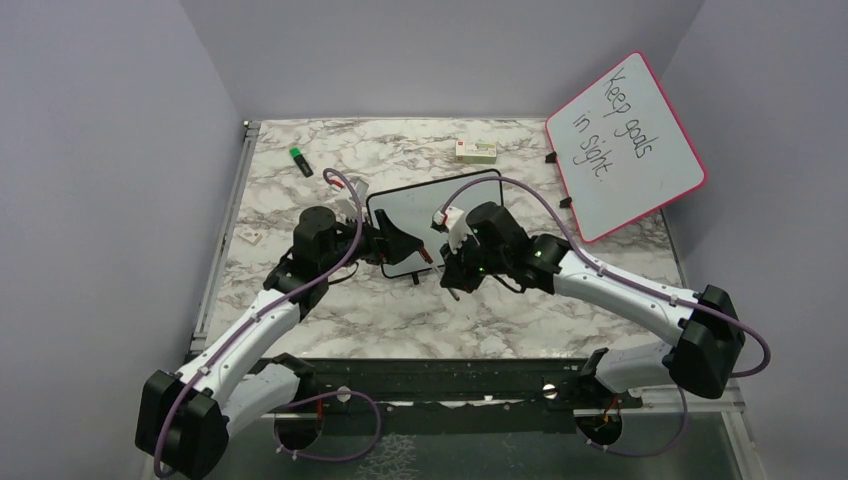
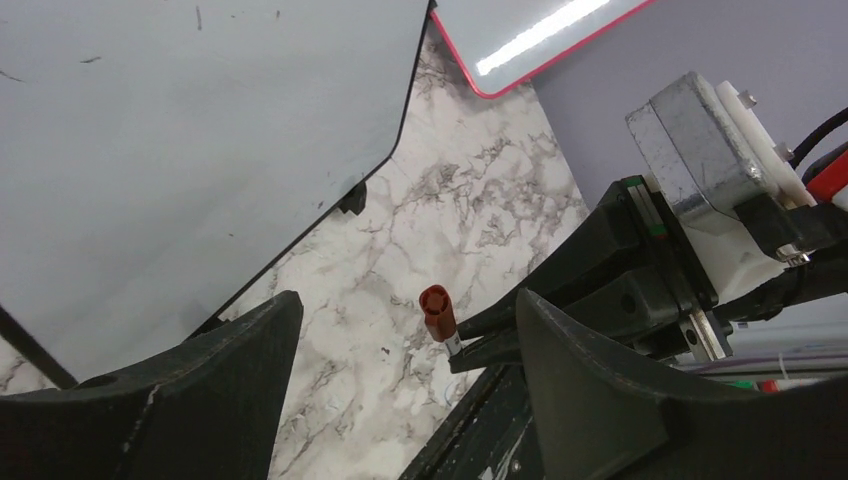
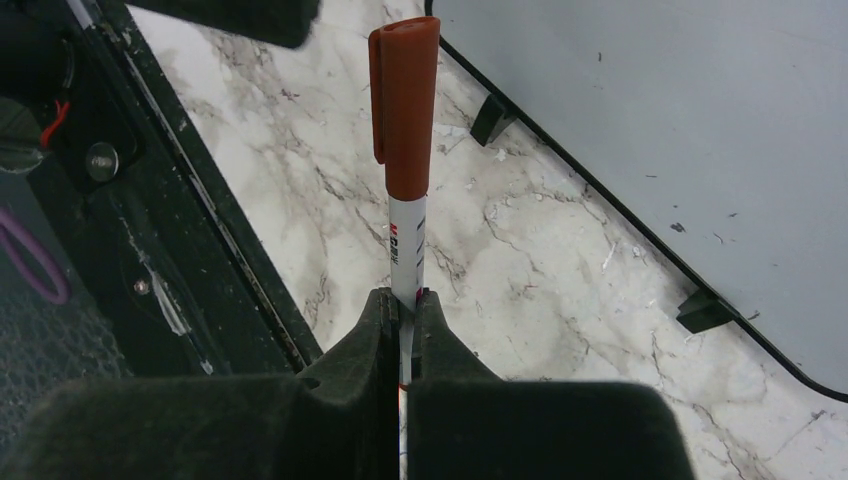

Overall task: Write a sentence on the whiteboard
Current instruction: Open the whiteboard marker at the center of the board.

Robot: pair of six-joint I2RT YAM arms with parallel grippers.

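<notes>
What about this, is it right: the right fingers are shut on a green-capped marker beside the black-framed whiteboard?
Not quite: the marker has a red-brown cap, not green, as the right wrist view shows. The right fingers are indeed shut on it beside the black-framed whiteboard.

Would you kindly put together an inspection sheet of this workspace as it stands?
Surface: marble table, grey-veined.
Job's things: whiteboard mid-table, no writing seen; marker with its red-brown cap on.
Clutter: green marker far left; small box at the far edge; white scrap by the left edge.
Grippers: right gripper shut on the marker; left gripper open, fingers either side of the cap.
Cables: purple cables arching above both arms.
Surroundings: pink-framed board reading "Keep goals in sight", leaning at the right wall.
</notes>
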